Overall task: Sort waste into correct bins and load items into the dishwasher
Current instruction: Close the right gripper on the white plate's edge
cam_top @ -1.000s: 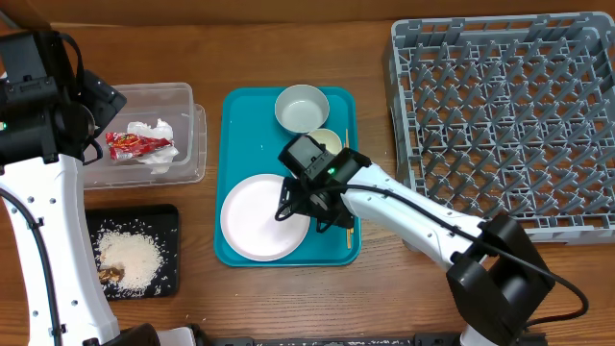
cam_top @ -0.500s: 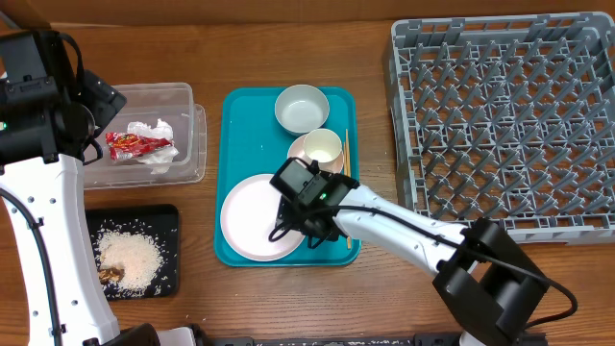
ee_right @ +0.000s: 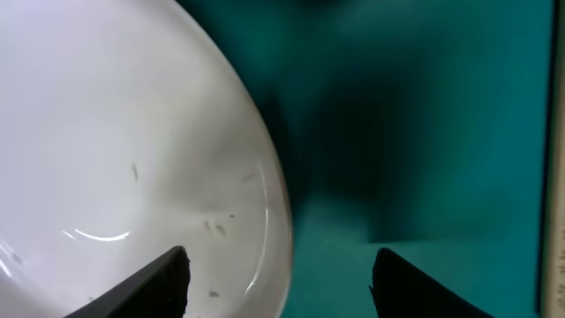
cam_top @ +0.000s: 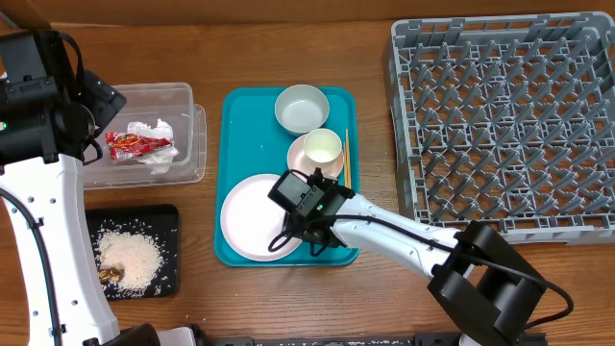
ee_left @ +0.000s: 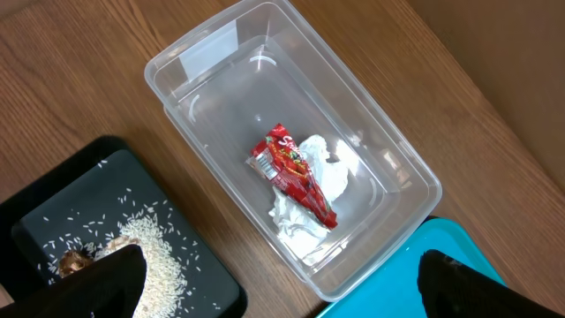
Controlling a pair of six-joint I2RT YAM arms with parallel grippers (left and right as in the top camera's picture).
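- Altogether the teal tray (cam_top: 236, 108) carries one plate (cam_top: 252, 216), one bowl (cam_top: 302, 107) and one cup (cam_top: 323, 146) standing on one saucer (cam_top: 297, 159). Chopsticks (cam_top: 347, 159) lie along its right side, too thin to count.
- Two bins lie to its left. A clear tub (ee_left: 256, 97) holds one red wrapper (ee_left: 296, 177) on one crumpled tissue (ee_left: 331, 177). A black tray (cam_top: 169, 219) holds a rice heap (cam_top: 130, 255) and brown bits (cam_top: 109, 275).
- One grey dish rack (cam_top: 509, 125) stands at the right, running to the frame's edge.
- From overhead, the right arm hides the plate's right rim.
- The plate is round and glossy white, with a few dark specks near the rim.
- The right gripper (ee_right: 281, 283) has its fingers wide apart astride that rim, one over the plate and one over the tray, gripping nothing.
- The left gripper (ee_left: 287, 281) hangs spread wide above the tub's near corner, empty.
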